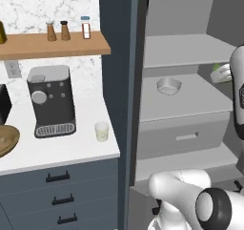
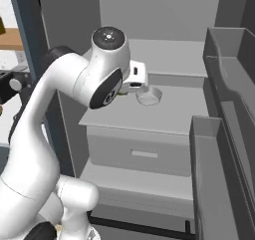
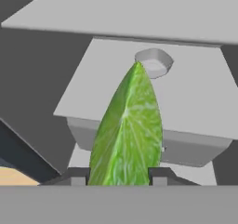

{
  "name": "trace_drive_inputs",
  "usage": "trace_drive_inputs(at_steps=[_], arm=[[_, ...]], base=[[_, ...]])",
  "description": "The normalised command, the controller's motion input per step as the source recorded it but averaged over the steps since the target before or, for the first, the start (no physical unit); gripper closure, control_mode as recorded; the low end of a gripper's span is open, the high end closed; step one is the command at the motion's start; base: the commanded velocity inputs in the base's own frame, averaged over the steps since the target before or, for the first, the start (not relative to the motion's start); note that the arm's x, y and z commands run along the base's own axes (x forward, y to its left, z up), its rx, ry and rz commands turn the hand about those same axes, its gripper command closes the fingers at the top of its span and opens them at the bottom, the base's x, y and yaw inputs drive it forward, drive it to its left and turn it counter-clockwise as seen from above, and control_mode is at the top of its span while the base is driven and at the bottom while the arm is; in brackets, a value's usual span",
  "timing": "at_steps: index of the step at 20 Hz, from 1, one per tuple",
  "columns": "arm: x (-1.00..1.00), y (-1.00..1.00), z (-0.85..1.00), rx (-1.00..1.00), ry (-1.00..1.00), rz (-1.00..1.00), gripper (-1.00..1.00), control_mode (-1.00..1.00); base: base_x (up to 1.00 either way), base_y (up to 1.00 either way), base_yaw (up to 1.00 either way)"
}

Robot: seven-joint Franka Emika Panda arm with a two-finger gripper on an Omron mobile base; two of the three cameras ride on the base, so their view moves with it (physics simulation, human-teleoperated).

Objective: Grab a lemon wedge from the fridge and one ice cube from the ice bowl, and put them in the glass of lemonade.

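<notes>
- Now the fingers (image 3: 118, 177) are gripping the lemon wedge (image 3: 128, 130), a green slice that is standing up in the middle of the hand view, pinched at its lower end between the two dark tips.
- The fridge (image 1: 186, 88) is standing open on the right half of the left base view, and a small grey bowl (image 1: 168, 86) is sitting on its middle shelf, in the centre of the frame.
- The glass of lemonade (image 1: 101, 131) is waiting on the white surface (image 1: 62, 148), lower left of centre, just right of the coffee machine (image 1: 51, 100).
- The ice bowl (image 1: 6, 139) is showing at the left edge, partly cut off.
- The wedge is held only by its narrow base, so I judge it may be slipping or turning if the arm is swinging fast toward the glass.
- The fridge wall is standing between hand and glass; the wedge could be knocked against it.
</notes>
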Motion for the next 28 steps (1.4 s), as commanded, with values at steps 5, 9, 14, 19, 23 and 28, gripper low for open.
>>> trace_drive_inputs(at_steps=[5,9,14,19,23,28], arm=[[-0.78,0.30,-0.26,0.00,0.20,0.00,1.00,-1.00],[-0.51,0.18,-0.46,0.00,0.30,0.00,1.00,-1.00],[-0.37,0.05,-0.18,0.00,0.14,0.00,1.00,1.00],[0.00,0.00,0.00,0.00,0.00,0.00,1.00,1.00],[0.00,0.00,0.00,0.00,0.00,0.00,1.00,1.00],[0.00,0.00,0.00,0.00,0.00,0.00,1.00,1.00]], base=[[0.00,0.00,0.00],[0.00,0.00,0.00],[-0.29,0.19,0.00],[-0.78,0.85,0.00],[-0.39,1.00,-0.02],[0.06,0.99,-0.11]])
